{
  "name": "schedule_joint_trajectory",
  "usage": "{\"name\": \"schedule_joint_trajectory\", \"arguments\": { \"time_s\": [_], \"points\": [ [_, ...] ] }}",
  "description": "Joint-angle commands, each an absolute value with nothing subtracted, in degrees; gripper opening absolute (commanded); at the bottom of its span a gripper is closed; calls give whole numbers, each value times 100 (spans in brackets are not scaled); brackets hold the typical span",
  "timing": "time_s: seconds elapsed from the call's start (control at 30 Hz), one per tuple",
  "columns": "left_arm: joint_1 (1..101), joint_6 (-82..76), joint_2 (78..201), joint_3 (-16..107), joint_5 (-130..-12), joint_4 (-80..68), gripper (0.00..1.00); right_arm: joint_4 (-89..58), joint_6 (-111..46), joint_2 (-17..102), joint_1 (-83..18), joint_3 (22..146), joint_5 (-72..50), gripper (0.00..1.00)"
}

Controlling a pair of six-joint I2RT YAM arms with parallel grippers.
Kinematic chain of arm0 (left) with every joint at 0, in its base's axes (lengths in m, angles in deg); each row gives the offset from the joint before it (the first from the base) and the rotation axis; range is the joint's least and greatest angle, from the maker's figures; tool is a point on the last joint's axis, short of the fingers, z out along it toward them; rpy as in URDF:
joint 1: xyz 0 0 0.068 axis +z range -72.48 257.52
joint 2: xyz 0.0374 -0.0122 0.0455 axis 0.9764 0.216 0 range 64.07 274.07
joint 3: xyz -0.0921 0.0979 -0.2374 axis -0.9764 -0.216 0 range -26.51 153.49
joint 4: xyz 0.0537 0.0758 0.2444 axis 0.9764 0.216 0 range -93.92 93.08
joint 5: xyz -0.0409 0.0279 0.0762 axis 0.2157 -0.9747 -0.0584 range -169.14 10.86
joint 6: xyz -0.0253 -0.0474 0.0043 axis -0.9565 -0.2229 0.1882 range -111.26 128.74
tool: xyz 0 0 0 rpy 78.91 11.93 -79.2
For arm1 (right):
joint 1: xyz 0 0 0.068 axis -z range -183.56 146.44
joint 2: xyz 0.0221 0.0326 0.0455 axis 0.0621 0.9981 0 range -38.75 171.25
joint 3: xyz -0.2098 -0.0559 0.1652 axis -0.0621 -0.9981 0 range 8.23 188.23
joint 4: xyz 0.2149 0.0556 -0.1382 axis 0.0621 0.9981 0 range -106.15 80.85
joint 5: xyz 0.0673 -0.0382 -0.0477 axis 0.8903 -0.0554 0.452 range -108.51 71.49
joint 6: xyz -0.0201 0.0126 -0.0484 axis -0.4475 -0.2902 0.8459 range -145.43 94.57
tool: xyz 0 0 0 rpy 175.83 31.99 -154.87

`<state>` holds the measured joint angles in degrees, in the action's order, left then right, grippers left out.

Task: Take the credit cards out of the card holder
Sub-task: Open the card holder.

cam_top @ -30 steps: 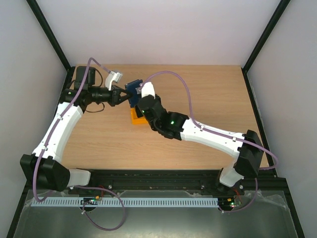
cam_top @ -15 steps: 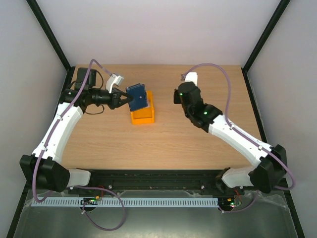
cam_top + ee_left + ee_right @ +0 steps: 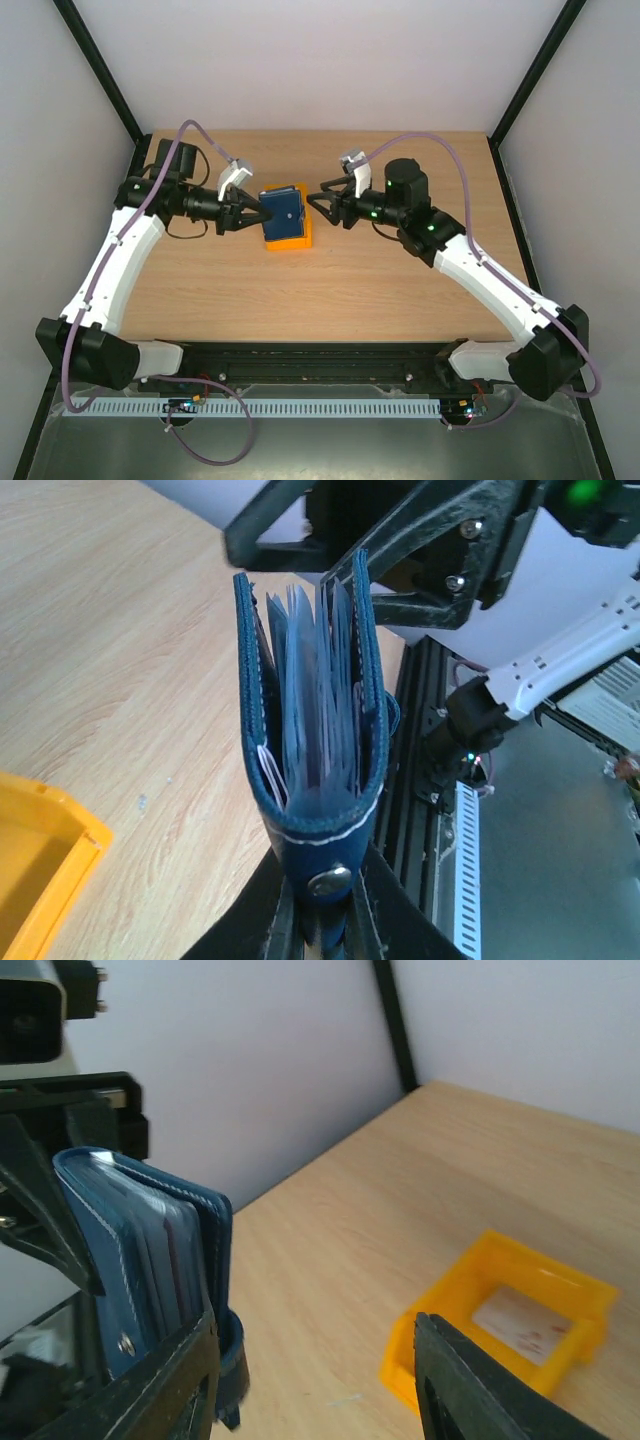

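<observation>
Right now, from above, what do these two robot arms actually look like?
Both are white shells with black joints: left arm, right arm. A mauve cable loops along each. Small green lights glow on the right one. The left gripper and right gripper have angular black fingers.

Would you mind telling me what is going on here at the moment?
The left hand holds the navy card holder up in the air by the orange bin, its open edge facing the right arm. The right hand is open just beside it, not touching. One card already lies in the bin; more seem to sit in the sleeves.
</observation>
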<state>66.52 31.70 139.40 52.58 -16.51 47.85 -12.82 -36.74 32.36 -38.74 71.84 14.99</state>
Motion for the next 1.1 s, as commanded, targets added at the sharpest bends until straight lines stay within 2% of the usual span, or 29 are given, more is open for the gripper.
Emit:
{"name": "schedule_joint_trajectory", "arguments": {
  "time_s": [0.0,0.2,0.27,0.43,0.53,0.6,0.7,0.87,0.9,0.93,0.97,1.03,1.07],
  "points": [
    [6599,3762,13794,5428,-1189,5241,2,-1806,-3799,3533,-3872,7456,2979,52],
    [6491,3783,13831,5365,-1184,5203,2,-2400,-4161,3742,-3918,7290,3704,50],
    [6474,3762,13838,5360,-1206,5184,2,-2439,-4126,3761,-3969,7238,3887,53],
    [6469,3762,13844,5357,-1192,5180,2,-2121,-3796,3822,-4140,7268,4324,69],
    [6446,3791,13851,5343,-1161,5185,2,-1823,-3568,3903,-4353,7398,3920,71],
    [6414,3809,13859,5326,-1157,5190,2,-1882,-3604,4001,-4480,7467,3855,68],
    [6399,3851,13844,5327,-1164,5220,2,-2199,-3796,4123,-4571,7464,4064,52],
    [6400,3934,13826,5327,-1144,5277,2,-2697,-4119,4108,-4575,7263,4400,9],
    [6406,3910,13825,5328,-1164,5243,3,-2721,-4139,4069,-4575,7209,4362,3],
    [6407,3812,13825,5314,-1231,5155,6,-2743,-4170,4018,-4575,7165,4281,2],
    [6412,3629,13829,5299,-1345,4980,22,-2766,-4215,3935,-4575,7100,4139,2],
    [6424,2969,13816,5193,-1776,4445,67,-2706,-4345,3823,-4573,7015,3490,2],
    [6437,2645,13808,5127,-2038,4170,84,-2609,-4425,3789,-4574,6995,3067,2]
  ]
}}
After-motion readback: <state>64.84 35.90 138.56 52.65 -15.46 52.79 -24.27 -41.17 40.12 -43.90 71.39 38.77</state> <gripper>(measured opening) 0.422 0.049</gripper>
